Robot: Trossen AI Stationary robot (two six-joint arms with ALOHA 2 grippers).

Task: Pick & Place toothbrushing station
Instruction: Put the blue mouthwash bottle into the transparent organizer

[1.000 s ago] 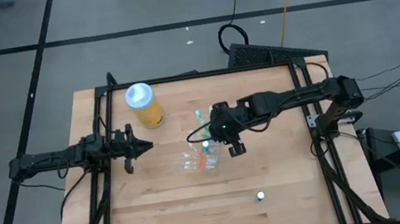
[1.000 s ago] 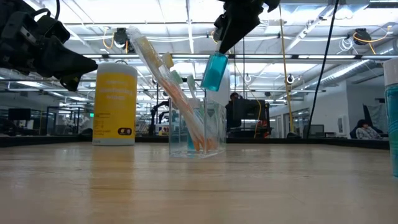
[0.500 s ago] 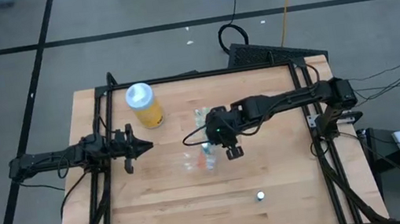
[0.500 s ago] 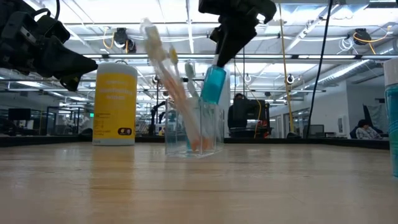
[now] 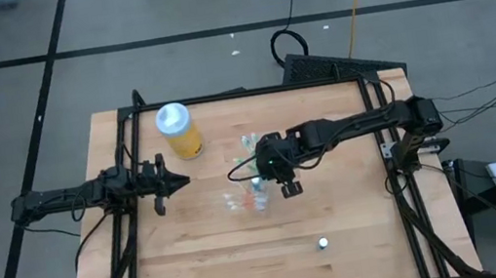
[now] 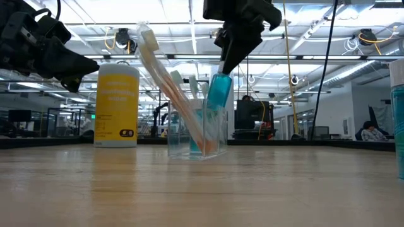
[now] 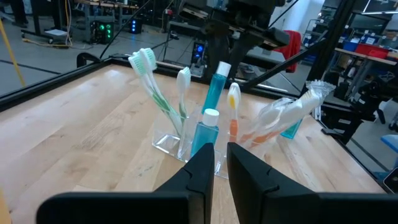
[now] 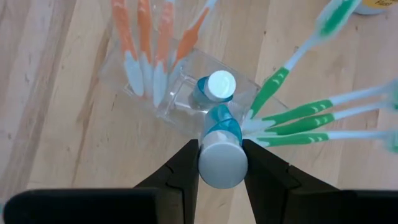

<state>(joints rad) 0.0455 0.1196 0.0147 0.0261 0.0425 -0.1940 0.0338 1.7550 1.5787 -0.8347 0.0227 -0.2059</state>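
The left gripper [image 5: 178, 180], fingers pressed together, waits left of the clear cup [image 6: 197, 129] holding toothbrushes [image 6: 165, 75] mid-table, while the right gripper [image 8: 219, 163] pinches a teal tube [image 6: 218, 92] by its white cap, lowered into the cup

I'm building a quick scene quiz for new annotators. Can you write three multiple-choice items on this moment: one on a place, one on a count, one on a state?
1. Where is the yellow bottle?
A. inside the clear cup
B. on the table, apart from the cup
C. in the left end effector

2. How many teal tubes show at the clear cup?
A. two
B. none
C. five

3. What is the right end effector doing?
A. hanging open
B. gripping a toothbrush
C. gripping a teal tube by its cap end

Key: 1 B, the high view shows it standing apart; 2 A, one held, one standing inside; 3 C, fingers clamp the tube.
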